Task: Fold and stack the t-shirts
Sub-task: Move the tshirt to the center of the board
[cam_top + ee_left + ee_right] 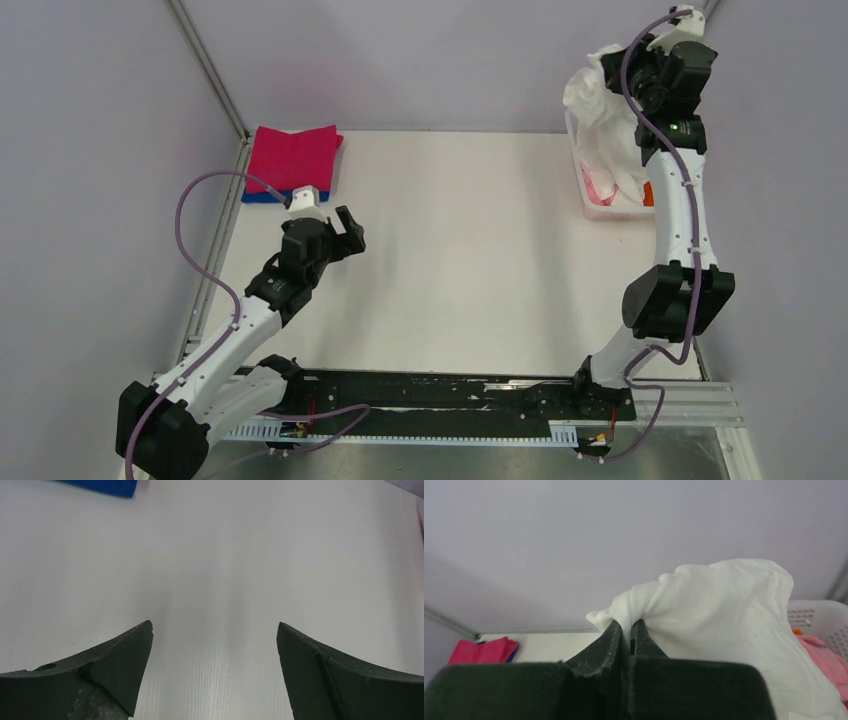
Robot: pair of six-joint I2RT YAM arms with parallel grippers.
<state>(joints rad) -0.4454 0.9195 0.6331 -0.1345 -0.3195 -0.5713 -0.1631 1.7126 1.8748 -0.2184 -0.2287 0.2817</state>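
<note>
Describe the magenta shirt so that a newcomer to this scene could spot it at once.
Go to the far left corner of the table. Two folded shirts lie stacked there: the magenta shirt is the top one, nearly covering the blue shirt, whose near edge alone shows.

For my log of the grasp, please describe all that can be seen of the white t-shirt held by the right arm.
The white t-shirt looks like soft, thin cloth, crumpled and unfolded; no print shows. The right gripper is shut on a gathered fold near its top. It hangs raised over the white basket, its lower end reaching inside beside pink cloth.
</note>
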